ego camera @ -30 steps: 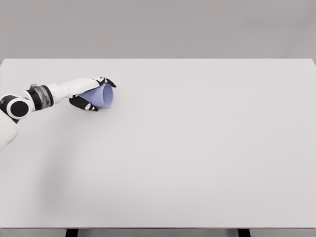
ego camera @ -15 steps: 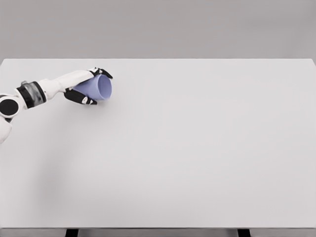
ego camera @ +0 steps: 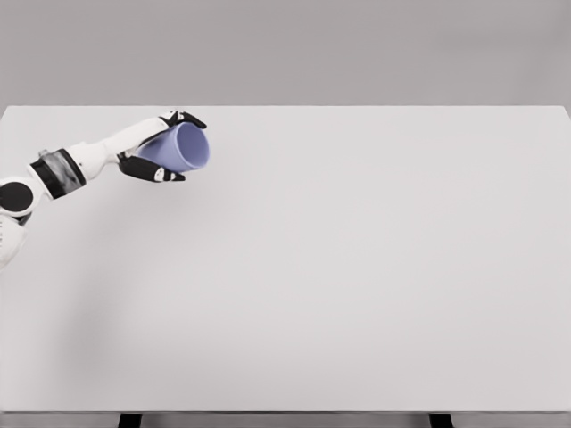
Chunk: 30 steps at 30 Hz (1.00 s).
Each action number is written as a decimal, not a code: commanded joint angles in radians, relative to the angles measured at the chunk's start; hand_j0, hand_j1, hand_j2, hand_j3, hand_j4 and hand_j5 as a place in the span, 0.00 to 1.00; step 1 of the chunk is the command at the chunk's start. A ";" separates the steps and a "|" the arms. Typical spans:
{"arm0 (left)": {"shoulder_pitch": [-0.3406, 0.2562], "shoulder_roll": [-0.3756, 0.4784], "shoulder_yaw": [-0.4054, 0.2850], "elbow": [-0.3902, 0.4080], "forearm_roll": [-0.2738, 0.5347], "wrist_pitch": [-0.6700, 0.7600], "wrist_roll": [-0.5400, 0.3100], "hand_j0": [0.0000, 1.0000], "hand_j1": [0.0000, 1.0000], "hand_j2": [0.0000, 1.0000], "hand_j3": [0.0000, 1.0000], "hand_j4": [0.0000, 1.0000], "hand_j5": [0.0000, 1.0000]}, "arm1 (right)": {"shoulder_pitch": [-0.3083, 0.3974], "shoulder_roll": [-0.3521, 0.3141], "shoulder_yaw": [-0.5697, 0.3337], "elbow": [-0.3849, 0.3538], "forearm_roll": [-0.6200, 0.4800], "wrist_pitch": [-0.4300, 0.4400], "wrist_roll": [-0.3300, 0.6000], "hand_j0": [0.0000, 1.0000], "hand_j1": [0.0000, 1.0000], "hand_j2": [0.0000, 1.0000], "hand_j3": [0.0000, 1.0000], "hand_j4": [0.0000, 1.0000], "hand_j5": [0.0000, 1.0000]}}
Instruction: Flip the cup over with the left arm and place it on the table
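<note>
A pale blue-violet cup (ego camera: 181, 149) is held above the far left part of the white table (ego camera: 339, 267). It lies nearly on its side, its open mouth turned to the right and tipped slightly upward. My left hand (ego camera: 169, 144) is shut on the cup, black-tipped fingers over its top and thumb under it. The white left arm (ego camera: 62, 169) comes in from the left edge. The right arm does not show.
The table's far edge (ego camera: 285, 107) runs just behind the hand, with a plain grey wall beyond it. Two dark table legs (ego camera: 130, 420) show at the bottom edge.
The left hand has lifted the cup up and toward the far edge. The cup's mouth has tilted from sideways to slightly upward.
</note>
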<state>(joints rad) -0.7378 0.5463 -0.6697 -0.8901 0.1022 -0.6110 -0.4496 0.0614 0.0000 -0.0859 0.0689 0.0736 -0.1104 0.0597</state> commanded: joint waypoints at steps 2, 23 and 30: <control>0.014 -0.002 -0.005 -0.044 0.071 0.000 0.002 0.61 0.61 0.61 0.61 0.61 0.61 | 0.000 0.000 0.000 0.000 0.000 0.000 0.000 1.00 1.00 1.00 1.00 1.00 1.00; 0.141 0.015 -0.053 -0.352 0.261 0.000 0.000 0.63 0.63 0.63 0.63 0.63 0.63 | 0.000 0.000 0.000 0.000 0.000 0.000 0.000 1.00 1.00 1.00 1.00 1.00 1.00; 0.158 0.011 -0.093 -0.405 0.307 0.000 0.000 0.63 0.63 0.63 0.63 0.63 0.63 | 0.000 0.000 0.000 0.000 0.000 0.000 0.000 1.00 1.00 1.00 1.00 1.00 1.00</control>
<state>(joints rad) -0.5783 0.5583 -0.7529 -1.2759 0.3921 -0.6106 -0.4506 0.0614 0.0000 -0.0859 0.0689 0.0736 -0.1104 0.0597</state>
